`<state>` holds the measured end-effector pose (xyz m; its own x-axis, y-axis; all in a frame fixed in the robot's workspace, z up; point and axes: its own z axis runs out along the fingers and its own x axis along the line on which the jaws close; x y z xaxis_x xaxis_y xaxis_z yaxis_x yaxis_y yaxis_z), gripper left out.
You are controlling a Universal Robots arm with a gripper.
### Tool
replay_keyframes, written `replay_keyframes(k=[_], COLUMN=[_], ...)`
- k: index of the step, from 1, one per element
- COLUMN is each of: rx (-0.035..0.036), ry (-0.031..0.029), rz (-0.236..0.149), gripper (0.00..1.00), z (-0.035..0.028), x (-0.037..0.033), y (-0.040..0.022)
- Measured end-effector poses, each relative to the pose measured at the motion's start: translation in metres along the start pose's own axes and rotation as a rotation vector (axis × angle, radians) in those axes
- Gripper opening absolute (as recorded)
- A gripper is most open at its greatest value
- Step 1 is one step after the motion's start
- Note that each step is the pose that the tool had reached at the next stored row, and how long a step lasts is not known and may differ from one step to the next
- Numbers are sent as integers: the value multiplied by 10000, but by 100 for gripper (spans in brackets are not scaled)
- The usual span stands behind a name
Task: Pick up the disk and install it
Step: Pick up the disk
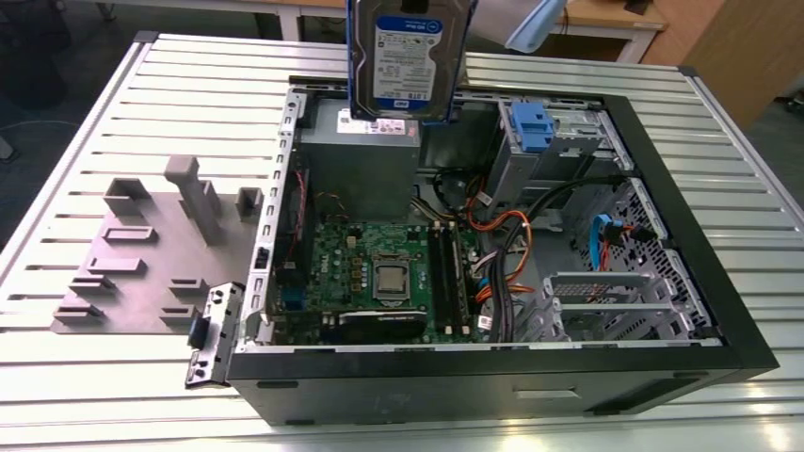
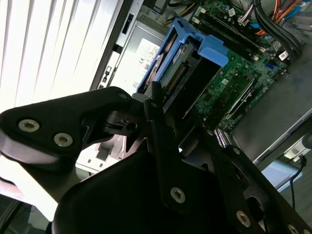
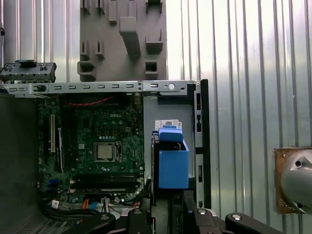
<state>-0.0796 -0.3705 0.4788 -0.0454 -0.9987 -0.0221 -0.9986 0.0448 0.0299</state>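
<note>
Now the disk (image 1: 409,56) hangs in the air, standing on its edge over the open case (image 1: 503,386) on the worktop (image 1: 113,395). The black jaws grip it, one on each side, in both wrist views. Its blue end points down at the grey box (image 1: 358,165), beside the green board (image 1: 377,273).

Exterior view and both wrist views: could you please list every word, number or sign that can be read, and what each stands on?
Little text can be quoted reliably.
White-and-blue label on the disk: "WD"; other print too small to read.
White sticker on the power supply: print blurred.
White markings on the motherboard: "DELL"; others too small to read.
</note>
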Motion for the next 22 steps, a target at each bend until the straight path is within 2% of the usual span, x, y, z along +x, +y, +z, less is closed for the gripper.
replay_keyframes(k=[15, 22], rx=[0, 0], ry=[1, 1], rz=[-1, 1], gripper=[35, 35], z=[-1, -4], x=[53, 146], y=[-4, -15])
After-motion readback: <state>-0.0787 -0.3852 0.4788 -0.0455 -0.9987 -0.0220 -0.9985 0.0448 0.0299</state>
